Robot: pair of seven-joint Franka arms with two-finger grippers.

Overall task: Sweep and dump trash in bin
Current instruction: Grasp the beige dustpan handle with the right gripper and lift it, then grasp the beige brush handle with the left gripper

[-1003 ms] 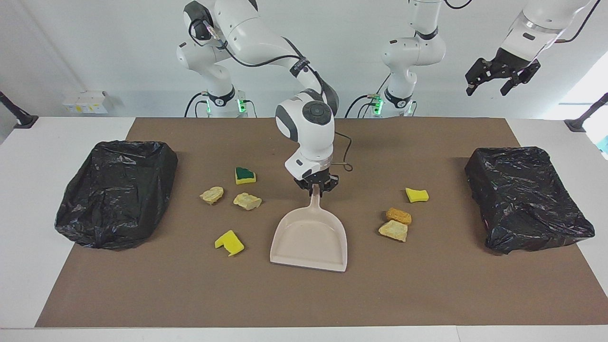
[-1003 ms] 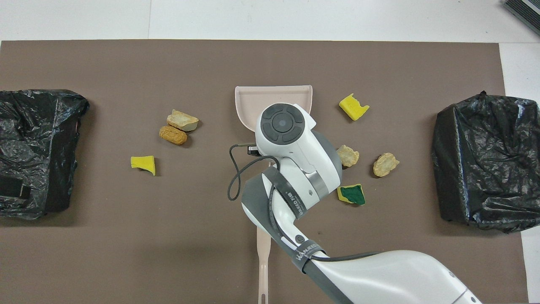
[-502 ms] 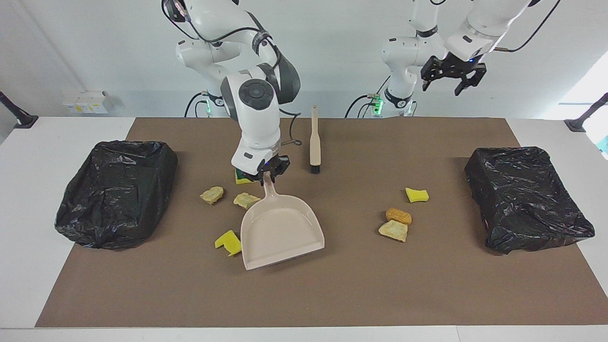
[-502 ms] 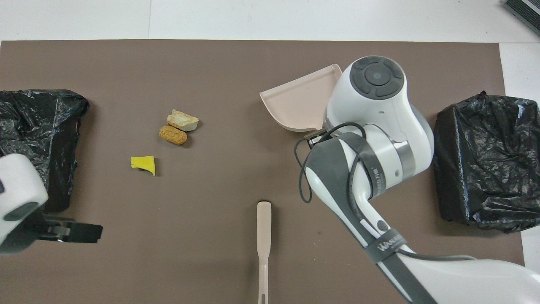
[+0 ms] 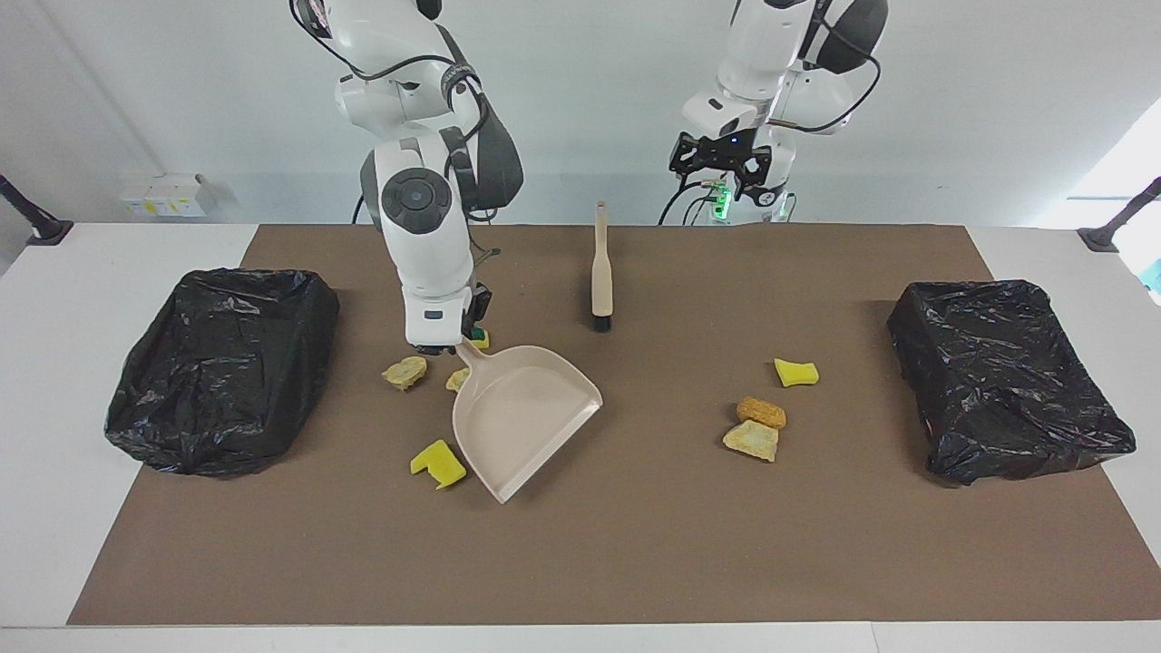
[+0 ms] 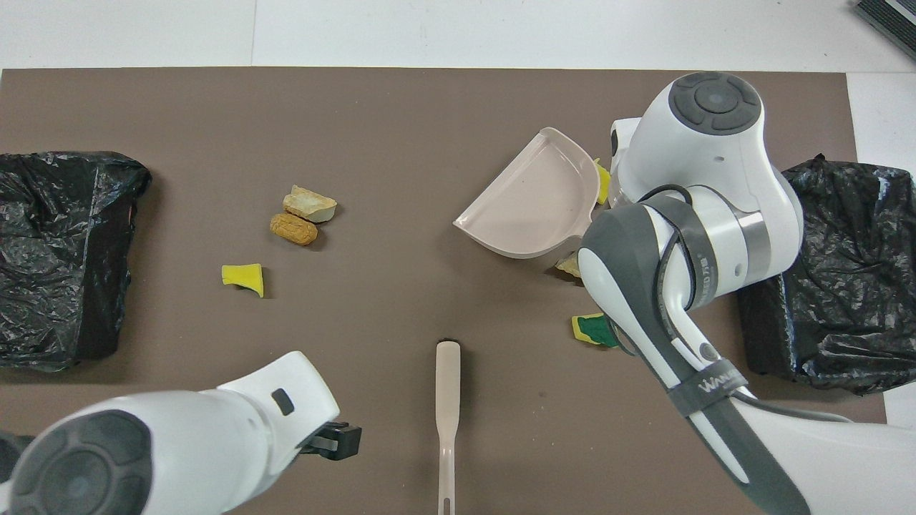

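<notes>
1. Trash (image 5: 438,462): we count seven scraps, all on the brown mat (image 5: 635,562) and none collected. Four sit left of centre in the facing view and three (image 5: 761,412) right of centre.
2. Biggest risk, in our judgement: the dustpan (image 5: 521,413) sits among the four scraps, partly covering one tan lump (image 5: 458,379). Any swing of it could shove scraps away rather than gather them.
3. Next risk: the right gripper (image 5: 449,343) is clamped shut on the very end of the dustpan's handle. We think a loaded pan could twist or droop in so short a hold and spill on the way to a bin.
4. Smaller risk: the left gripper (image 5: 721,159) hangs at the top of the facing view with its fingers spread, holding nothing. The brush (image 5: 600,272) lies untouched at upper centre. A poor grasp there could knock it away.
5. Containers: the black-bagged bin (image 5: 227,281) at the facing view's left edge and its twin (image 5: 980,295) at the right edge show no scraps. We cannot see right into them.
6. The dustpan's tray is empty.
</notes>
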